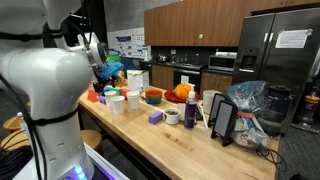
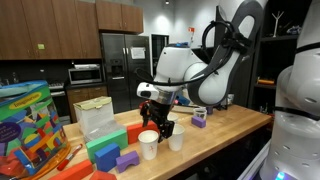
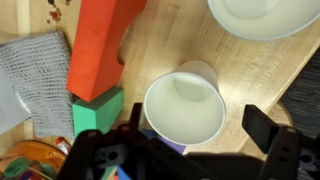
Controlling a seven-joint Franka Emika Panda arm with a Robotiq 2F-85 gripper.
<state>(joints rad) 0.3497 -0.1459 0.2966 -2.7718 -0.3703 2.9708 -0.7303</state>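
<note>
My gripper (image 3: 199,118) is open and hangs over a white paper cup (image 3: 185,103) that stands upright on the wooden table. One finger is on each side of the cup's rim, and the right finger stands clear of it. In an exterior view the gripper (image 2: 154,122) is just above that cup (image 2: 148,145). A second white cup (image 2: 176,140) stands right beside it and shows at the top of the wrist view (image 3: 262,15). In an exterior view the gripper (image 1: 106,78) is over the two cups (image 1: 118,102).
An orange-red block (image 3: 98,45), a green block (image 3: 98,108) and a grey cloth (image 3: 35,75) lie left of the cup. Purple blocks (image 2: 126,160) (image 2: 200,120), a colourful box (image 2: 30,125), a small cup (image 1: 172,116), a purple bottle (image 1: 190,112) and a tablet stand (image 1: 222,120) share the table.
</note>
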